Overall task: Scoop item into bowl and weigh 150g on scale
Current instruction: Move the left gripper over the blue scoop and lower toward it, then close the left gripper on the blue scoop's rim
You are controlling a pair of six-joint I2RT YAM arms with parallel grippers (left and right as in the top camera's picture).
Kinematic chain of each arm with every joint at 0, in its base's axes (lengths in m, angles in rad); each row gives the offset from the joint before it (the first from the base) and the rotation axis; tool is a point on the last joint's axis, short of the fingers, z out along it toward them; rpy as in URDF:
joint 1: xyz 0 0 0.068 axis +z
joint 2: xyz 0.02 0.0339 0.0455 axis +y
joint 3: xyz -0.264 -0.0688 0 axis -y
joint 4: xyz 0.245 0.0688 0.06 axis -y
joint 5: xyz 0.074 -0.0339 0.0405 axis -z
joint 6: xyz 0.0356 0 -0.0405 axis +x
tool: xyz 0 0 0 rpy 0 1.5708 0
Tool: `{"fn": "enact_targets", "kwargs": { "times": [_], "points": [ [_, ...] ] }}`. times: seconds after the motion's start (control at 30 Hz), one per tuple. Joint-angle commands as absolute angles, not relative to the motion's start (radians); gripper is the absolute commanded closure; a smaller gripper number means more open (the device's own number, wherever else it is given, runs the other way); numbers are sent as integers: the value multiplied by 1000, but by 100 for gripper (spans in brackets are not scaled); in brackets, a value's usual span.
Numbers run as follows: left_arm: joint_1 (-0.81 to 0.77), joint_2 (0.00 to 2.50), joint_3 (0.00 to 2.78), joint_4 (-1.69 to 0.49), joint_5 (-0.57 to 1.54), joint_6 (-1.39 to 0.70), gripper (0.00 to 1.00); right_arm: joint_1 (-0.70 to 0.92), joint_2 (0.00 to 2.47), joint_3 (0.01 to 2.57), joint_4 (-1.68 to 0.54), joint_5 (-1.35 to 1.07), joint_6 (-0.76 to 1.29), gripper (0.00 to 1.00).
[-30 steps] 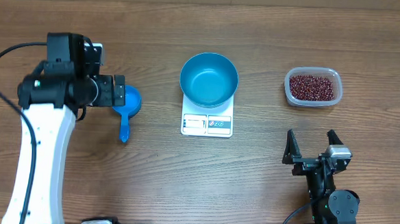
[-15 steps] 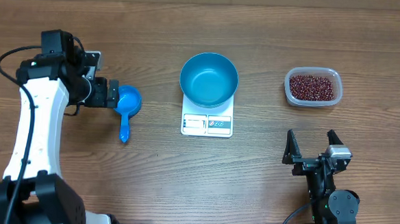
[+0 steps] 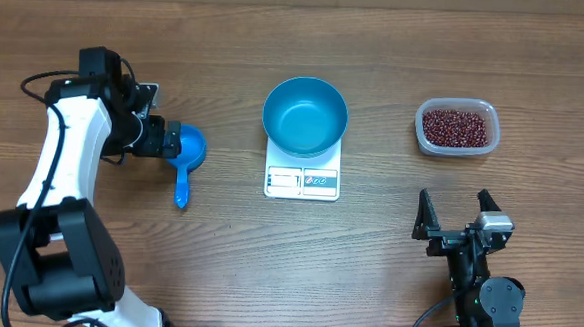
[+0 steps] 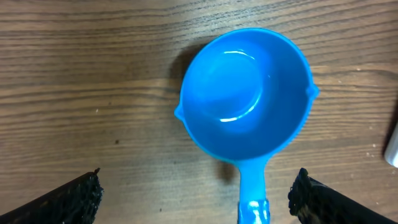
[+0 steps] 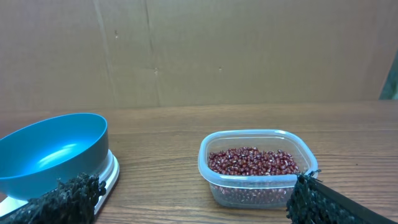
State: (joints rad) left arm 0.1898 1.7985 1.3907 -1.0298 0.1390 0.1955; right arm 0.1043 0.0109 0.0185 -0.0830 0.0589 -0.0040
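**Overhead.** Landmark: the scale (image 3: 302,182), mid-desk (image 3: 378,48).
- The teal bowl (image 3: 306,115) sits on the scale's platform, covering its far part, and holds nothing. Same as a second ago.
- The beans (image 3: 457,128) lie in a clear tub (image 3: 458,101) well right of the scale, level with the bowl. Not moved.
- The blue scoop (image 3: 186,150) lies on the desk well left of the scale, cup away from the robot and handle toward it. Same spot as before.
- The left gripper (image 3: 171,139) is at the scoop cup's left edge, jaws wide, nothing held.
- The change is in the left arm. Its white link has swung and now leans up and to the right. The dark base joint, out of frame a second ago, shows at lower left of the scale. The jaw tips have come down toward the cup.
- The right gripper (image 3: 454,198) is parked right of the scale and nearer the robot. Jaws wide and empty, no change.

**Left wrist.**
- The scoop (image 4: 245,93) is seen from straight above, its cup empty and glossy.
- Its handle runs down between the two dark fingertips (image 4: 81,193). These stand well apart on either side and do not touch it.

**Right wrist.**
- The bowl (image 5: 53,149) sits on the scale (image 5: 109,171) at left.
- The tub (image 5: 255,138) is right of the scale, with the beans (image 5: 252,162) inside.
- The fingertips (image 5: 311,196) are spread wide with nothing between them.
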Motion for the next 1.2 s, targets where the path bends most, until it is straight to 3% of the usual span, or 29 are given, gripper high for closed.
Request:
{"fn": "enact_targets", "kwargs": {
  "times": [0.0,1.17],
  "points": [
    [189,1847,1418,-1015,155,221,0,99,3,8,-80,59,-9,0],
    [189,1893,1415,-907,94,168,1,99,3,8,-80,59,-9,0]
  ]
}}
